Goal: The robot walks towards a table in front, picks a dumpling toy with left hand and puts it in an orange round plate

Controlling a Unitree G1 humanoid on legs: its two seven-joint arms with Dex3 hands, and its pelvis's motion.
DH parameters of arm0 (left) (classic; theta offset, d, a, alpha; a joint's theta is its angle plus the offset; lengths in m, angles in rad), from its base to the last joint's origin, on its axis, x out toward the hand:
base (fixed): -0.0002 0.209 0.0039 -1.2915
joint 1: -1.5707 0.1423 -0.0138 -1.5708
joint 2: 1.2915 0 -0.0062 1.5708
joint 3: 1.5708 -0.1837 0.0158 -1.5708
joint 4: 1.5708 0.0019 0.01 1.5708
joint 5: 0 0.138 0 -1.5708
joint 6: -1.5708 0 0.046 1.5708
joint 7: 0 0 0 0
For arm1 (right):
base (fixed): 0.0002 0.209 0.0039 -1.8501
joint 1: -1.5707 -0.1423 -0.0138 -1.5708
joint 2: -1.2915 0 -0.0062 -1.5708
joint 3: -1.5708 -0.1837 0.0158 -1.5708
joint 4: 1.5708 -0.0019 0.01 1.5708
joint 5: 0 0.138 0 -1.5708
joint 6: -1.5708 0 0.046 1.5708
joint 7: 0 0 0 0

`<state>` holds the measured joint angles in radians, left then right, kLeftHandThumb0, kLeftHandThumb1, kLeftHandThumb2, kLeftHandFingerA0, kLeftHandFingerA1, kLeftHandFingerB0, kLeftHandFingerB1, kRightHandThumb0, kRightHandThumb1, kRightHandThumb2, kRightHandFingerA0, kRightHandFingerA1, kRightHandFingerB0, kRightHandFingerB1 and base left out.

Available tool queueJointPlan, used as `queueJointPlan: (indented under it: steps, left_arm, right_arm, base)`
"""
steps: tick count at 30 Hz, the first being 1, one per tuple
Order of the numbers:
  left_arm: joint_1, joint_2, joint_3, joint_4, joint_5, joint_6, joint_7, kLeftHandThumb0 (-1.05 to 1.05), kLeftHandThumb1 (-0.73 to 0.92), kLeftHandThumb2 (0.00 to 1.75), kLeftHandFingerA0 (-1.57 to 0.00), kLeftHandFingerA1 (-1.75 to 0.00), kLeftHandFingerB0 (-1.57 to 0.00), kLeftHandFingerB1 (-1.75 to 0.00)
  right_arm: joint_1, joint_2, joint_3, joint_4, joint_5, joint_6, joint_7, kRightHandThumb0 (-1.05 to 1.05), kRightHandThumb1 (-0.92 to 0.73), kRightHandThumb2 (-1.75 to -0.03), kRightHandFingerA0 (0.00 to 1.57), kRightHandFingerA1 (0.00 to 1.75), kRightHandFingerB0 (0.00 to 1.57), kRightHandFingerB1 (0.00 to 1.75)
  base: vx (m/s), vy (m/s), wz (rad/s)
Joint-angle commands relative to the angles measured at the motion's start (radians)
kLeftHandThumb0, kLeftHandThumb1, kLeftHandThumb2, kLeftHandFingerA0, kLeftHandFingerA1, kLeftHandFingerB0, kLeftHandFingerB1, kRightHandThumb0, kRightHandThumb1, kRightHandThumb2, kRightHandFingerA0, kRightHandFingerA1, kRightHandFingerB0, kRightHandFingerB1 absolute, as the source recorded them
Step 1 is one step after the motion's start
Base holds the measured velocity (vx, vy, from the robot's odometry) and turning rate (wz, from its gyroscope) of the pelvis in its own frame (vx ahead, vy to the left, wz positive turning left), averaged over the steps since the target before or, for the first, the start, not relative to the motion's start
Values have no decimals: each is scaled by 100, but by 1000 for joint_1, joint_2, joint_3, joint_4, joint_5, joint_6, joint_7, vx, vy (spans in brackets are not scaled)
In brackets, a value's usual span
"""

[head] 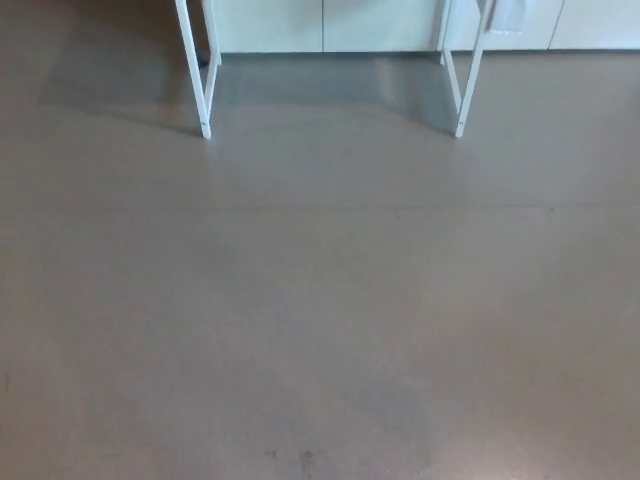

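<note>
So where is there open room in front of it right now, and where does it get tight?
The grey floor is bare from the bottom edge up to the two white table legs and. Between those legs the floor runs open to the pale cabinet fronts behind. It is tightest around the legs themselves. The tabletop is out of view, so room there can't be judged.

No part of the robot's body shows in the head view: neither arm, neither hand, no cable, screw or marking. The picture holds only surroundings, so nothing of the body's colours or shapes can be told at this moment.
</note>
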<state>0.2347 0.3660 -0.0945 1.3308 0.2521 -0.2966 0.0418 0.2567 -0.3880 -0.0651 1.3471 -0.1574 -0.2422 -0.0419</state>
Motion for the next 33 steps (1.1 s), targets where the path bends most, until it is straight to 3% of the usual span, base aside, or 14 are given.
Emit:
queueJointPlan:
  steps: [1, 2, 5, 6, 7, 8, 9, 10, 12, 19, 21, 24, 25, 33]
  left_arm:
    - [-12, 15, 18, -9, -10, -26, 8, -34, 69, 60, -62, -89, -21, -29]
    - [-14, 16, 16, -11, -5, -26, 13, -29, 50, 95, -65, -84, -7, -47]
    - [-17, 17, 14, -10, 1, -23, 10, -35, 71, 62, -55, -88, -21, -30]
    - [-25, 16, 8, -7, 9, -14, 16, -27, 50, 97, -59, -81, -6, -47]
    - [-27, 16, 6, -7, 11, -11, 19, -27, 50, 97, -59, -81, -6, -47]
    - [-28, 16, 7, -6, 10, -12, 18, -34, 69, 60, -53, -89, -20, -29]
    - [-27, 15, 9, -5, 8, -14, 17, -34, 69, 60, -53, -89, -20, -29]
    - [-28, 14, 14, -6, 3, -15, 15, -27, 50, 95, -63, -85, -5, -46]
    - [-29, 14, 19, -10, -4, -19, 11, -34, 70, 60, -51, -100, -18, -28]
    - [-37, 9, 26, -8, -1, -23, 28, -34, 68, 61, -62, -98, -22, -29]
    - [-39, 7, 34, -6, -7, -25, 23, -33, 69, 61, -62, -101, -21, -29]
    - [-43, 9, 28, -10, 5, -26, 32, -35, 69, 61, -60, -96, -22, -30]
    - [-44, 9, 26, -11, 9, -26, 36, -34, 68, 61, -61, -98, -22, -30]
    - [-39, 12, 25, -14, 11, -47, 30, -32, 68, 61, -60, -108, -21, -29]
  right_arm:
    - [-16, -4, -2, 6, -6, 0, -7, -52, -57, -81, 70, 56, 36, 45]
    - [-18, -4, -2, 6, -7, -2, -6, -43, -67, -61, 72, 43, 39, 33]
    - [-14, -2, -11, 4, 3, -14, -2, -52, -57, -83, 66, 56, 35, 45]
    - [-18, -2, -9, 3, 1, -11, -6, -53, -57, -82, 68, 56, 34, 45]
    - [-19, -2, -9, 3, -1, -10, -7, -53, -57, -82, 68, 56, 34, 45]
    - [-20, -2, -8, 3, -2, -9, -8, -51, -57, -82, 64, 55, 32, 44]
    - [-21, -3, -8, 3, -2, -9, -8, -51, -57, -82, 64, 55, 32, 44]
    - [-21, -2, -7, 1, -3, -13, -9, -42, -68, -61, 72, 42, 41, 33]
    - [-23, -2, -5, -1, -4, -18, -10, -42, -69, -61, 71, 42, 42, 34]
    - [-32, -3, 6, -3, -15, -24, -21, -49, -58, -83, 67, 57, 36, 46]
    - [-30, -2, 6, -5, -14, -31, -24, -42, -67, -61, 74, 45, 42, 34]
    - [-37, -1, 6, -5, -11, -30, -24, -48, -57, -83, 67, 58, 38, 46]
    - [-39, -1, 5, -4, -10, -28, -24, -42, -67, -62, 73, 43, 43, 34]
    - [-41, -2, 14, 0, -21, -26, -33, -41, -67, -61, 74, 45, 43, 34]
  base:
    - [238, 367, -48]
    - [280, 307, -37]
    - [173, 487, -8]
    - [179, 212, -7]
    - [185, 163, 0]
    - [183, 101, 5]
    - [190, 85, 2]
    - [223, 34, 6]
    - [209, -3, 12]
    - [274, -231, 25]
    - [292, -438, 58]
    - [273, -147, 12]
    - [319, -92, 3]
    - [346, 54, -19]
